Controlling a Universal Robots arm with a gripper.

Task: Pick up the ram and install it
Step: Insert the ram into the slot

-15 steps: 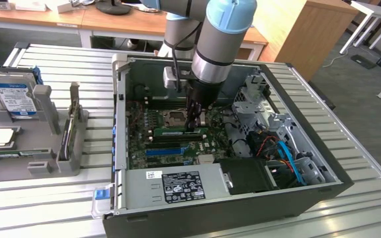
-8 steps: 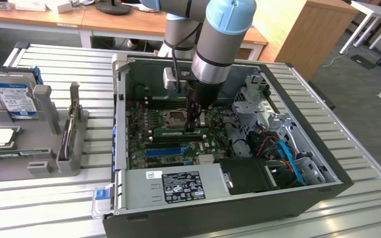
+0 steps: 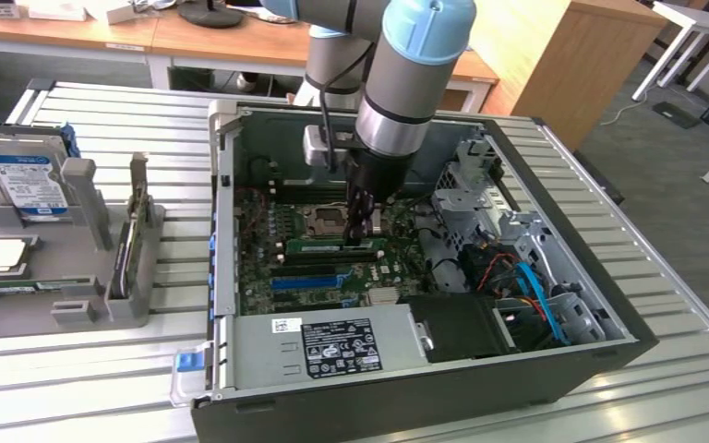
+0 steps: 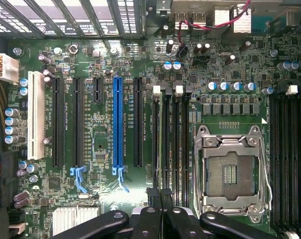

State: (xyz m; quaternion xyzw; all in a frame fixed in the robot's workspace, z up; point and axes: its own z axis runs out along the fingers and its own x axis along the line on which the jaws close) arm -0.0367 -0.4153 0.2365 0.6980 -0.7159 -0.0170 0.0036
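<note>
**Ram at slot, jaws pressing**

Just beside the CPU socket (image 3: 329,219), the ram (image 3: 320,246) stands on edge along its slot. Shut jaws rest on top of its end, probably to press the thin board down into the slot.

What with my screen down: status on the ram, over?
Pincer shut, pressing on ram. Ram on edge at slots beside socket; seating unclear. Nothing across slots.

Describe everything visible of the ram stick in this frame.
The ram is a thin green circuit-board stick with a small white label. It stands on edge in the motherboard beside the processor socket, inside the open case. The shut tool meets its end toward the exterior view's right.
</note>
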